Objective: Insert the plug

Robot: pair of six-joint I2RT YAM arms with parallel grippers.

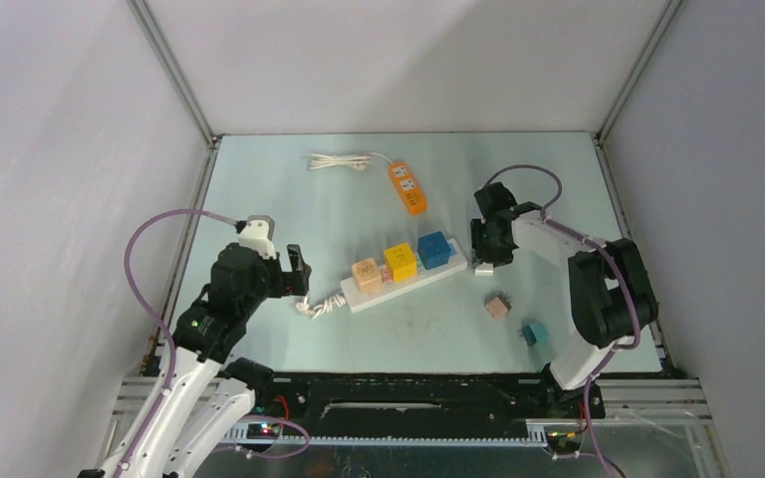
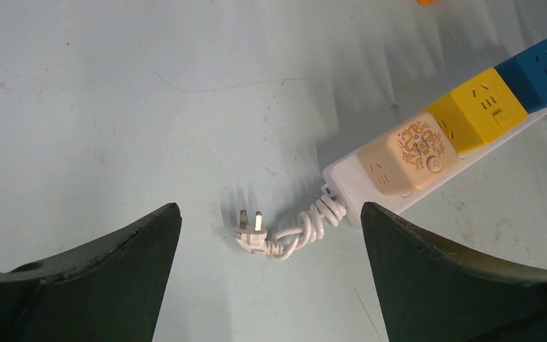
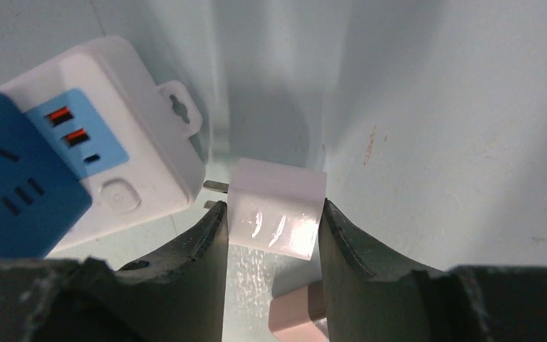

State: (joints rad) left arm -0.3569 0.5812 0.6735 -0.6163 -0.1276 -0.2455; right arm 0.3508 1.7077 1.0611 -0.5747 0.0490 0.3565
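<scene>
On the left, the left arm (image 1: 229,289) is bent low over the desk (image 1: 289,189), wrist reaching towards the middle. Its left fingers (image 2: 114,263) are spread wide and released, holding nothing. Between them on the desk lies a small cord plug (image 2: 251,226), prongs up and pointing away from us, on a coiled white cord (image 2: 313,221).

That cord runs into a white power strip (image 1: 413,282), whose long axis slants from near left to far right. It carries a beige cube (image 1: 367,275), a yellow cube (image 1: 400,261) and a blue cube (image 1: 434,249). Behind it lies an orange strip (image 1: 408,187).

Just beyond the strip's right end sits the white plug (image 3: 278,210), a pale cube on its side, its two prongs level and pointing left at the strip's end. We cannot tell whether they touch it. The right fingers (image 3: 192,249) are clenched on the plug's two flanks. A pinkish shape below it is cut off and unclear.

The right arm (image 1: 608,289) folds back at the elbow, its wrist pointing down. Near it lie a tan cube (image 1: 498,306) and a teal cube (image 1: 532,333).
</scene>
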